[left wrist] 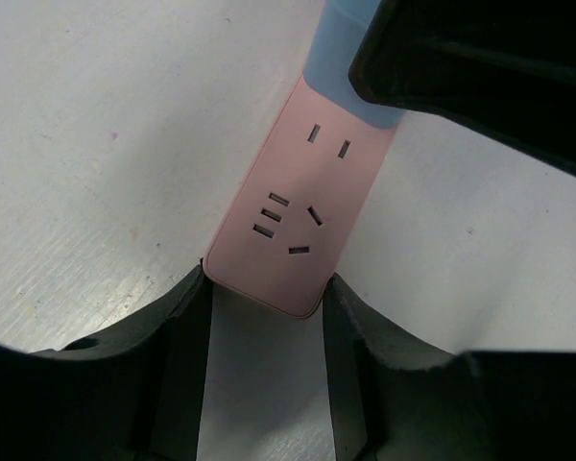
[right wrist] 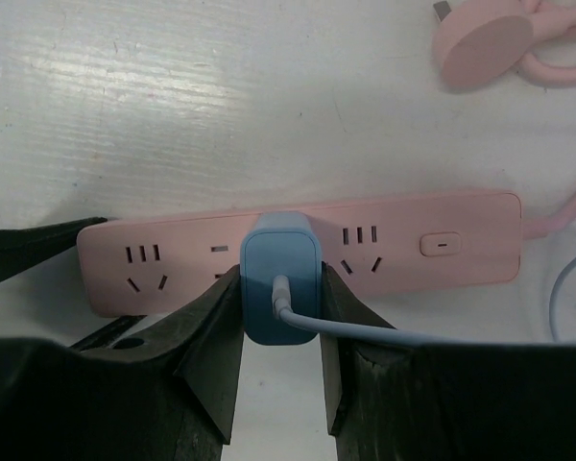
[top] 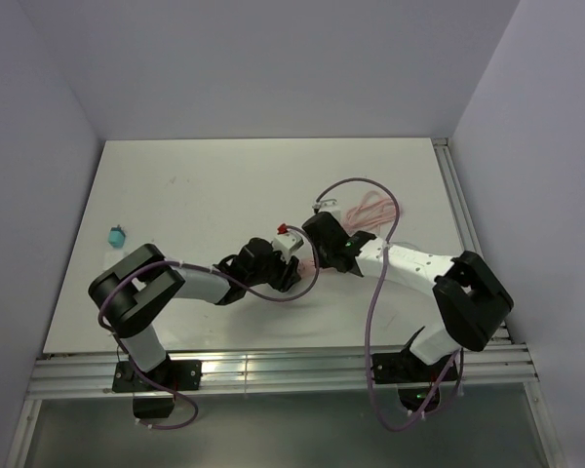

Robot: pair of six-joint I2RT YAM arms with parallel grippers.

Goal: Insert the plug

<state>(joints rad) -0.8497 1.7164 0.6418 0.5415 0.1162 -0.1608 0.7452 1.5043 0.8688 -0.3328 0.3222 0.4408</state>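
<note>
Plug: small teal-green plastic cube plug (top: 115,235), left on your white desk (top: 224,185), well apart from both arms.
Right tool (right wrist: 280,288): clamped on light-blue charger block (right wrist: 280,252) atop long pink power strip (right wrist: 394,216).
Left tool (left wrist: 267,288): pinching that strip's end.

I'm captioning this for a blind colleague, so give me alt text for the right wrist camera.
The right gripper clamps a light-blue plug over the middle of a pink power strip lying across a white table. A pale cable runs right from the plug.
</note>
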